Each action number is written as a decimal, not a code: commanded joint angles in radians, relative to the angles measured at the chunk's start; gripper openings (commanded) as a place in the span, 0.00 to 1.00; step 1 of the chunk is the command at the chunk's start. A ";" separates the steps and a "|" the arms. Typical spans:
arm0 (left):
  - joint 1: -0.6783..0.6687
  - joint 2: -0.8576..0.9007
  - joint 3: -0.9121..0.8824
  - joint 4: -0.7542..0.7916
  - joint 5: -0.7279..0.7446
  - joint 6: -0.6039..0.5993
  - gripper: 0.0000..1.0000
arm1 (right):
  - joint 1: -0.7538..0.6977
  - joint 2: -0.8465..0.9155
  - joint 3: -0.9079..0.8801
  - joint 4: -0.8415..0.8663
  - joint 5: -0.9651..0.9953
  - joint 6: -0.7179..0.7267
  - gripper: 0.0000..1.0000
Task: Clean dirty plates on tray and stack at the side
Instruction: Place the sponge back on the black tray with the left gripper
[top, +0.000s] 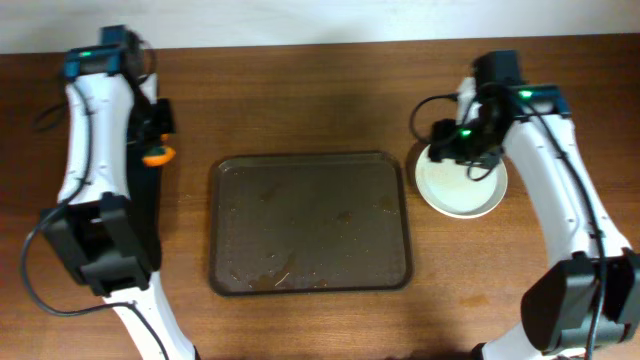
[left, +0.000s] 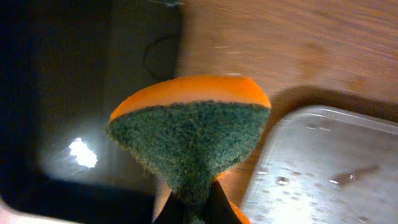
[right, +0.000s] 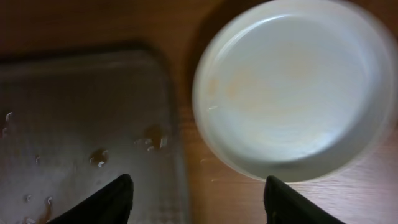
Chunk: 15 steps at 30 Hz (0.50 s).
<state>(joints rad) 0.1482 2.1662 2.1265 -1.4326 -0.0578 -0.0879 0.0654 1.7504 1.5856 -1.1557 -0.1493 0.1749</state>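
The dark brown tray (top: 310, 222) lies mid-table with no plates on it, only drops and smears. It also shows in the right wrist view (right: 81, 124) and the left wrist view (left: 323, 168). A cream-white plate (top: 462, 190) rests on the table right of the tray; whether others lie under it I cannot tell. In the right wrist view the plate (right: 292, 87) shows faint brownish stains. My right gripper (top: 468, 150) hovers over it, open and empty (right: 196, 199). My left gripper (top: 152, 140) is shut on an orange and green sponge (left: 189, 130) left of the tray.
A narrow black tray (top: 145, 215) lies along the left arm, left of the brown tray; it also shows in the left wrist view (left: 74, 93). Cables hang beside both arms. Wooden table surface (top: 460, 270) surrounds the trays.
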 joint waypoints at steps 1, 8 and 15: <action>0.131 0.028 0.002 -0.018 -0.029 -0.029 0.00 | 0.117 0.032 0.001 0.008 -0.016 -0.013 0.71; 0.254 0.033 -0.358 0.313 -0.029 -0.032 0.02 | 0.204 0.069 0.001 0.011 -0.016 -0.013 0.72; 0.254 0.032 -0.369 0.299 -0.010 -0.048 1.00 | 0.204 0.069 0.001 0.004 -0.016 -0.013 0.72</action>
<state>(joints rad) 0.4000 2.2017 1.6962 -1.0809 -0.0803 -0.1211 0.2638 1.8114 1.5856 -1.1488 -0.1600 0.1715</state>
